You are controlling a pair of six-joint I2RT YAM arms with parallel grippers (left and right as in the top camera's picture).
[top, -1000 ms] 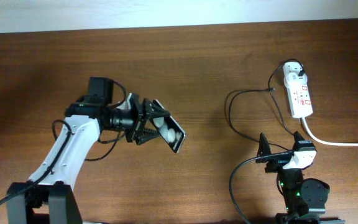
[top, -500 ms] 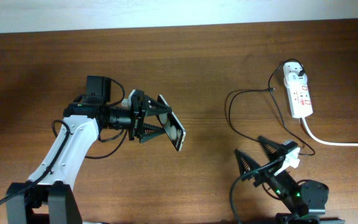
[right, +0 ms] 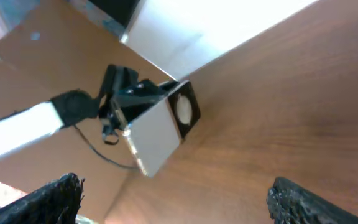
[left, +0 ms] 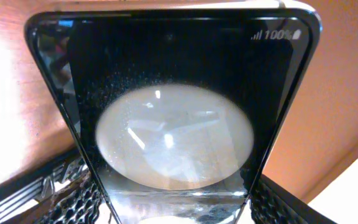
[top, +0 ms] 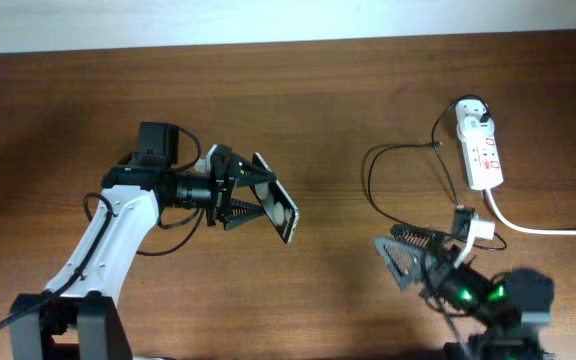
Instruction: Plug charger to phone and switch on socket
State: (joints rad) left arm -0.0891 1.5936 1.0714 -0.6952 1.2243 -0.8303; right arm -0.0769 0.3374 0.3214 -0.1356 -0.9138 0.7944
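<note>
My left gripper [top: 246,200] is shut on the black phone [top: 282,211] and holds it tilted above the table at centre left. In the left wrist view the phone [left: 173,93] fills the frame, its glossy face showing a round white glare, gripped between my fingers [left: 73,202]. My right gripper [top: 393,245] is open and empty at the lower right, facing the phone [right: 163,134]. The white socket [top: 482,152] lies at the far right. The thin black charger cable [top: 368,178] loops from its adapter [top: 474,116] toward my right gripper. Its plug tip is not discernible.
A thick white cord [top: 548,230] runs from the socket off the right edge. The brown wooden table [top: 348,90] ends at a white wall along the top. My left arm [right: 23,127] shows in the right wrist view.
My right gripper has risen and swung to the left, toward the phone. My left gripper lifted and turned the phone slightly, then held still.
</note>
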